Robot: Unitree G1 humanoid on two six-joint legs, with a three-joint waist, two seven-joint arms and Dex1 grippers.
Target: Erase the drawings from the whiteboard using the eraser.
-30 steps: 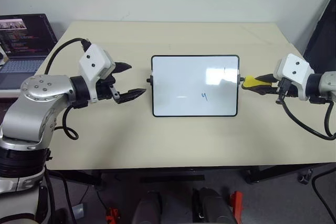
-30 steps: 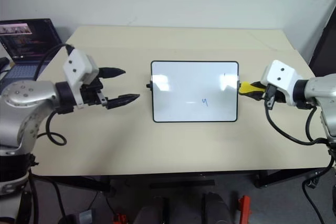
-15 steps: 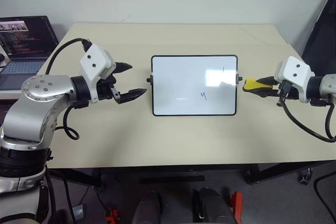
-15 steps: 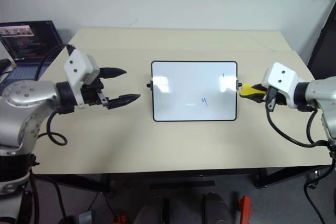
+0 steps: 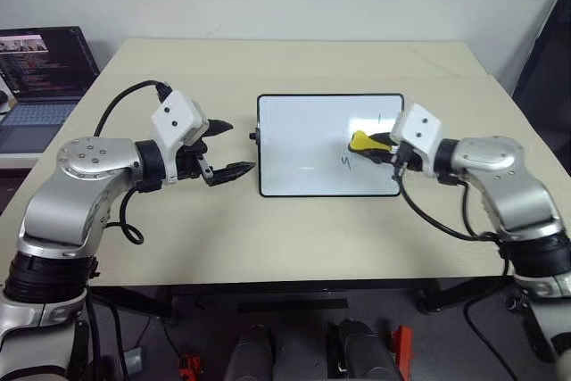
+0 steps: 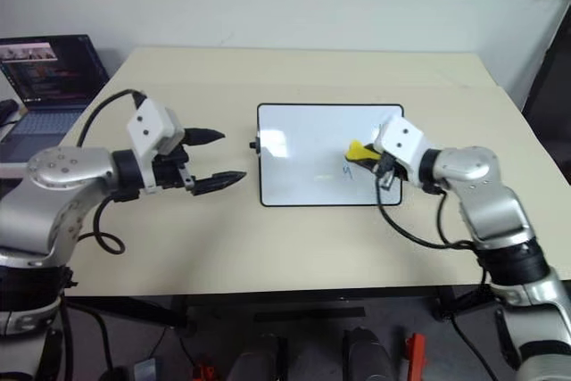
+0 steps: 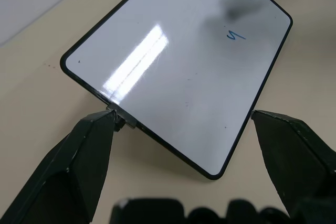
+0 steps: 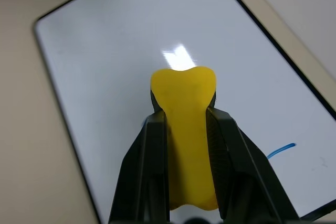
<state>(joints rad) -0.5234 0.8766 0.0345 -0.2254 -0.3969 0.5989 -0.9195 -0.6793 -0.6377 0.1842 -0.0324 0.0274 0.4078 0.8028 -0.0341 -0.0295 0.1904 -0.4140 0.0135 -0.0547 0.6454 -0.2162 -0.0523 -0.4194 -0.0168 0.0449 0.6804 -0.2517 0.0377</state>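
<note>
**Eraser held over the whiteboard's right half**

The whiteboard (image 5: 328, 144) lies flat in the middle of the desk (image 5: 294, 238), about midway between the left and right edges, its black frame square to them. The right gripper (image 5: 373, 145) reaches in over the board's right edge, its jaws clamped on the sides of the yellow eraser (image 5: 360, 141). In the right wrist view the two black fingers (image 8: 143, 177) pinch the eraser's waist, with its rounded end sticking out past the fingertips.

Two of the drawings can be made out. A small blue y-like squiggle (image 5: 345, 161) sits just below the eraser, and a short vertical stroke (image 5: 379, 119) lies near the board's far right corner. Whether the eraser's underside touches the board or hangs just above it is hard to judge from these angles.

The left gripper (image 5: 230, 148) hovers beside the board's left edge, jaws spread wide and holding nothing. In the left wrist view the small black knob (image 7: 121, 121) on that side lies just beside one finger (image 7: 79, 156).

A laptop (image 5: 40, 69) stands open beyond the desk's far left corner.
</note>
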